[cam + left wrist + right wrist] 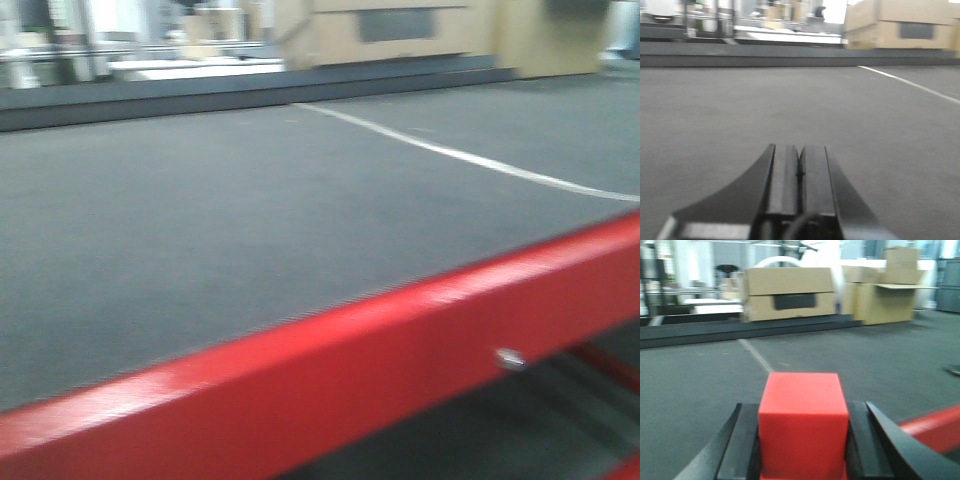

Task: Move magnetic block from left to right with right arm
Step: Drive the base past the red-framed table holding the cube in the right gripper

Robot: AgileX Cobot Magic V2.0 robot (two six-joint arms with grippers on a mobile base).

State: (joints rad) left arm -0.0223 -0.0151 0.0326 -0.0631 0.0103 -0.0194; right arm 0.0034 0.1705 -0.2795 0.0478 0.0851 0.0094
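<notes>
The right gripper (803, 407) is pinching the magnetic block (802, 425). The little red block sits between the two black fingers (742, 440), one on its left side and one on its right side. It is very near the right wrist camera and it looks straight, not tipped. A bit of a red bar (930, 425) shows near it on the right.

The left gripper (800, 150) holds nothing. Its two fingers are pressed together, well above the grey surface (715, 115).

In the front view the red bar (380, 350) runs across, close by, with a small shiny bolt (510, 358) on it. Past it is the grey surface with a white line (470, 157) on it.

Far away stands a cardboard box (790, 292) with a dark patch on its front. To its right is an open box (885, 300) with its flap up. What is inside the boxes cannot be seen.
</notes>
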